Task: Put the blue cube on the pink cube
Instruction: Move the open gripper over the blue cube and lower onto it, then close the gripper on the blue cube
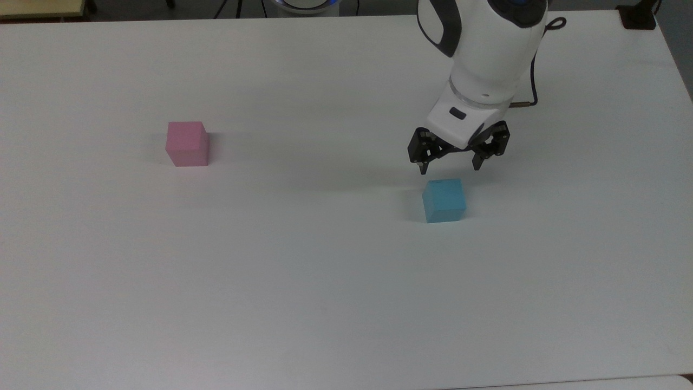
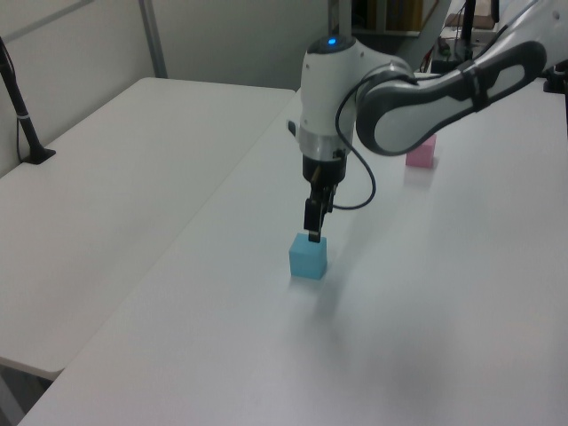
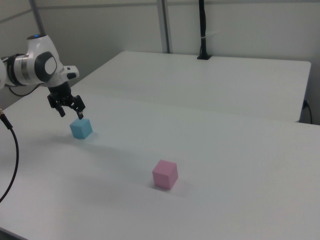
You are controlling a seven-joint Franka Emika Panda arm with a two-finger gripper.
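Note:
The blue cube (image 1: 444, 200) (image 2: 308, 256) (image 3: 81, 128) rests on the white table (image 1: 303, 281), to the top view's right of centre. My gripper (image 1: 450, 167) (image 2: 313, 232) (image 3: 71, 113) hangs open just above it, fingers pointing down and spread about a cube's width, holding nothing. The pink cube (image 1: 187, 143) (image 2: 421, 152) (image 3: 165, 174) sits by itself far over on the top view's left, well away from the arm.
A second white table (image 2: 115, 177) adjoins along the left view's left side. A black post (image 2: 22, 115) (image 3: 202, 30) stands on it. A dark cable (image 3: 12, 150) loops off the arm near the right view's left edge.

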